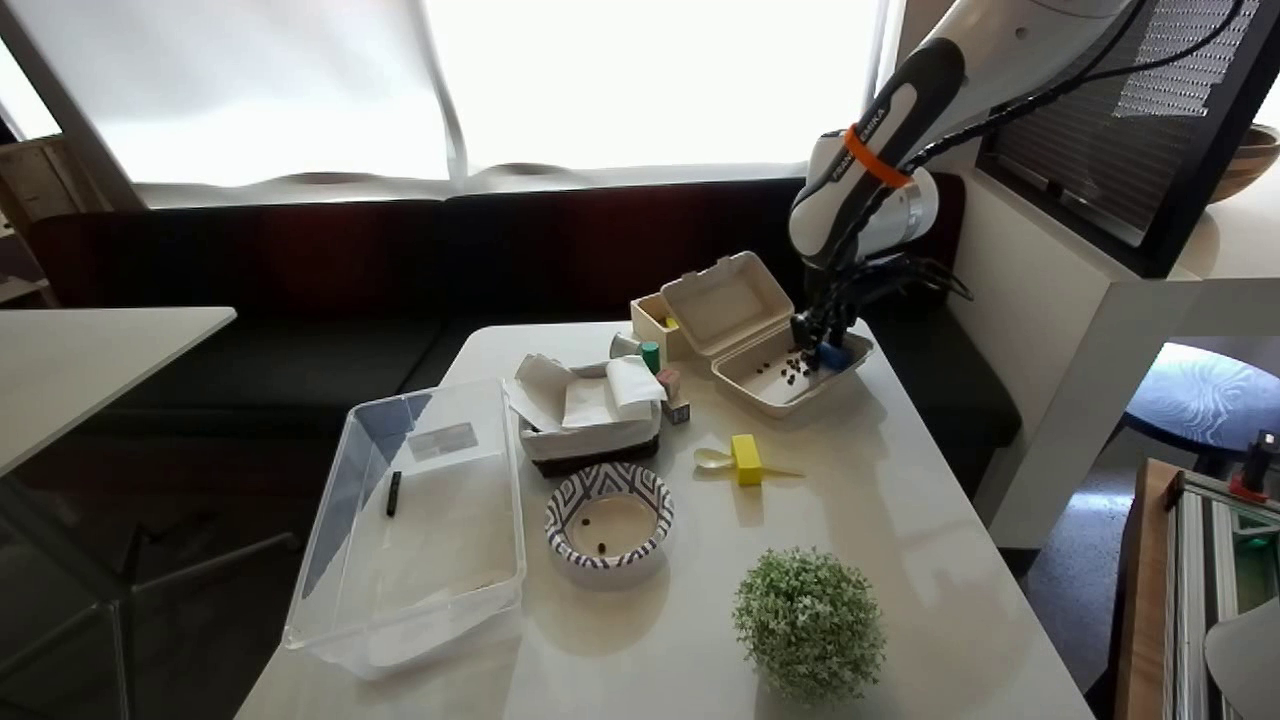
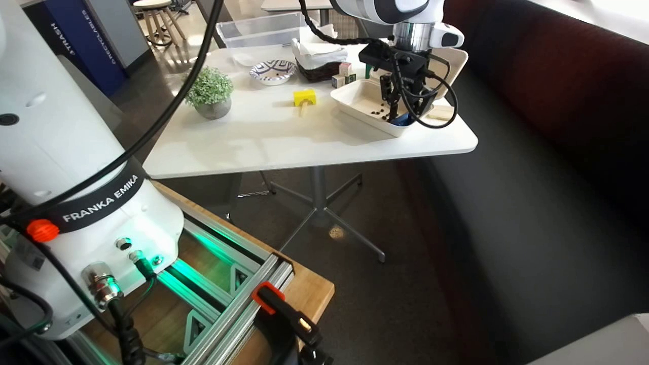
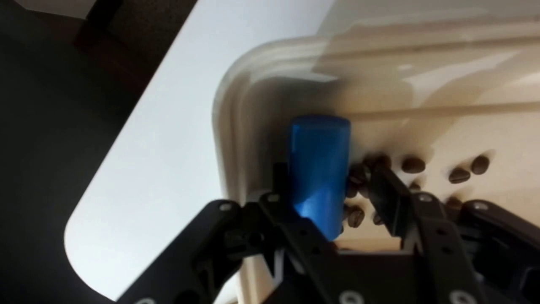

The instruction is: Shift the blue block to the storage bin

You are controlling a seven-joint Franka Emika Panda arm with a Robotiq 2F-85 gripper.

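Plainly, bin [image 1: 430,540]: across the table [image 1: 640,670], well apart from the hand [image 3: 331,181].
Box [image 1: 742,376]: under the hand.
Hand: spread wider than the block [image 3: 319,160], nothing gripped.
Block: in the box between the fingers [image 3: 390,198], nearer one; long axis crosswise to their closing, so squeezing should span its narrow width.
Beans [image 3: 356,217]: some between block and farther finger; might get pinched.

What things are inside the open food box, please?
The open food box holds the blue block and several dark beans. In the wrist view, the gripper covers part of the interior; anything beneath is hidden.
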